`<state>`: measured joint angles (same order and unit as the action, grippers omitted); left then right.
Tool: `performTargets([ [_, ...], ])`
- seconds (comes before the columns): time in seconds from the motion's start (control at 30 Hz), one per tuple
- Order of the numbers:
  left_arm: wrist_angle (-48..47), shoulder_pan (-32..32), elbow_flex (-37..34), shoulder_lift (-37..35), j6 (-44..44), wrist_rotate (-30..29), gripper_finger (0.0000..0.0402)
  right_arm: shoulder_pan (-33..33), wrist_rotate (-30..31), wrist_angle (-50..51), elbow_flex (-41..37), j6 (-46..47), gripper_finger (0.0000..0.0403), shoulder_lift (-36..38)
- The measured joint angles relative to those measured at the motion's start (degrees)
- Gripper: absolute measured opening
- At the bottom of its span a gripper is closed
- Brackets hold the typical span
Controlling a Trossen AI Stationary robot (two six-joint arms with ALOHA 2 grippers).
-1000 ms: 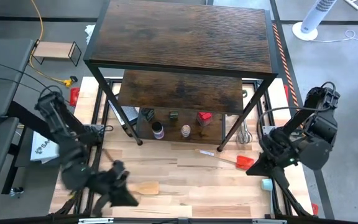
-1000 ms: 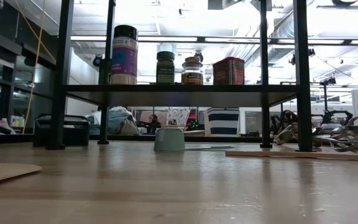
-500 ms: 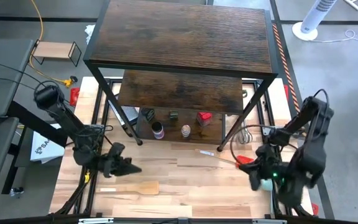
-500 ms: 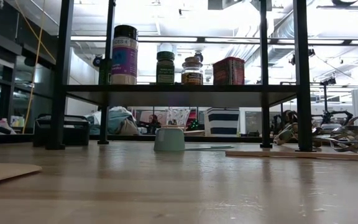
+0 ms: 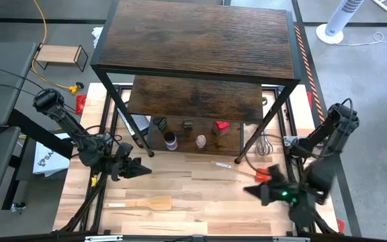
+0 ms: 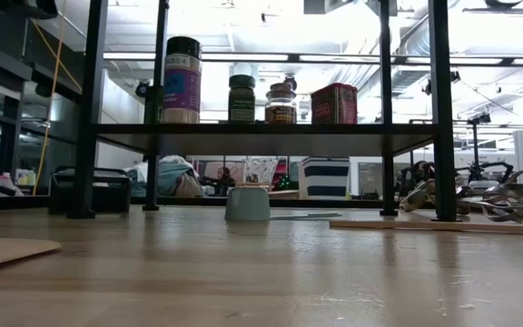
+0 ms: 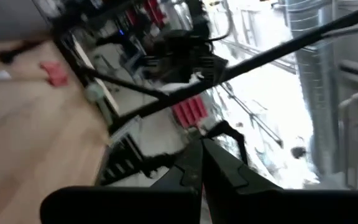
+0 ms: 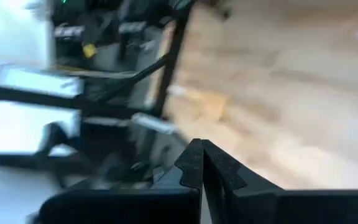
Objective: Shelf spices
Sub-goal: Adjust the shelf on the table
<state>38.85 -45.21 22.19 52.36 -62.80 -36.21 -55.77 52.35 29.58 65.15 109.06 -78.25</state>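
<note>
Left gripper (image 5: pixel 138 171) has its fingers pressed together, empty, above bare table (image 5: pixel 193 195), the shelf (image 5: pixel 200 40) post near beyond it. Right gripper (image 5: pixel 250 191) likewise pinched, empty, red spatula (image 5: pixel 264 175) just beside, table edge near. Four spices (image 6: pixel 243 91) stand on the shelf's low board; only the low view shows a pale jar (image 6: pixel 247 202) on the table.

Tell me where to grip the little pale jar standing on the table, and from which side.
Grip the pale jar across its body, probably coming in from the front. It stands upright on the table, with a flat pale piece right beside it on its right. The high view does not show it.
</note>
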Motion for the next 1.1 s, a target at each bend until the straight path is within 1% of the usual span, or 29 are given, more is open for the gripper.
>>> performTargets([
  [0.07, -1.32, 0.0, -0.04, 0.24, -1.04, 1.72, 0.0, 1.8, -0.46, -19.5, -7.71, -9.24, 0.0, -0.11],
  [0.13, -1.24, 0.0, -0.08, 0.09, -1.05, 2.18, 0.0, 4.33, -0.61, -37.17, -14.03, -19.58, 0.0, -0.23],
  [0.2, -1.04, -0.07, -0.03, -0.24, -1.06, 2.52, 0.0, 6.88, -1.6, -52.16, -19.09, -28.77, 0.0, -0.19],
  [0.27, -2.12, -0.23, -0.03, -0.13, -1.0, 2.6, 0.0, 10.48, -2.75, -61.78, -23.99, -34.84, 0.0, -0.34],
  [0.33, -2.2, 0.05, -0.08, -0.35, -0.46, 2.25, 0.0, 13.99, -3.16, -66.73, -28.37, -38.04, 0.0, 0.72],
  [0.4, -2.51, 0.39, 0.0, -0.55, -0.09, 1.6, 0.0, 16.47, -3.03, -69.73, -31.56, -38.49, 0.0, 3.36],
  [0.47, -5.27, 0.57, -0.02, -0.47, -0.07, 0.95, 0.0, 17.63, -3.43, -69.03, -34.11, -38.87, 0.0, 6.08],
  [0.57, -9.07, 1.79, -0.04, -0.56, -0.22, -1.2, 0.0, 17.81, -4.62, -64.78, -35.99, -40.74, 0.0, 11.32],
  [0.7, -15.05, 4.1, -0.04, -0.44, -2.46, -1.57, 0.0, 17.15, -4.24, -52.58, -35.99, -40.6, 0.0, 17.87],
  [0.87, -16.73, 7.28, -0.04, -0.55, -2.58, 1.31, 0.0, 19.07, 0.21, -38.58, -35.99, -38.5, 0.0, 25.59],
  [1.0, -17.69, 9.34, -0.04, -0.9, -0.93, -0.79, 0.0, 23.42, 0.88, -35.21, -35.98, -40.95, 0.0, 29.82],
  [1.1, -19.84, 10.64, -0.04, -0.84, -0.08, -1.18, 0.0, 27.05, 3.27, -33.8, -35.98, -44.52, 0.0, 30.9],
])
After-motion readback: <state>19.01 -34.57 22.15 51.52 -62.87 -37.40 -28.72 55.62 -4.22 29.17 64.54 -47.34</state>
